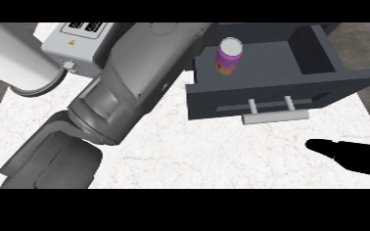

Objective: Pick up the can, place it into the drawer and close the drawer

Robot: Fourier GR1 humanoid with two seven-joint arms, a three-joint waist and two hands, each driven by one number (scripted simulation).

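The can (230,56), purple with a white lid and an orange band, stands upright inside the open dark grey drawer (318,85), near its left wall. The drawer's pale bar handle (274,116) faces me. My left forearm (137,83) runs from the lower left up to the drawer's left edge, close beside the can. Its hand is hidden past the forearm's end. My right hand (341,155) shows as a black shape at the lower right, low over the counter below the drawer front, fingers extended and holding nothing.
A white cylinder (27,63) lies at the far left. Behind the forearm sits a light grey box (76,44) with a warning label. The white marble counter (217,151) spreads in front of the drawer.
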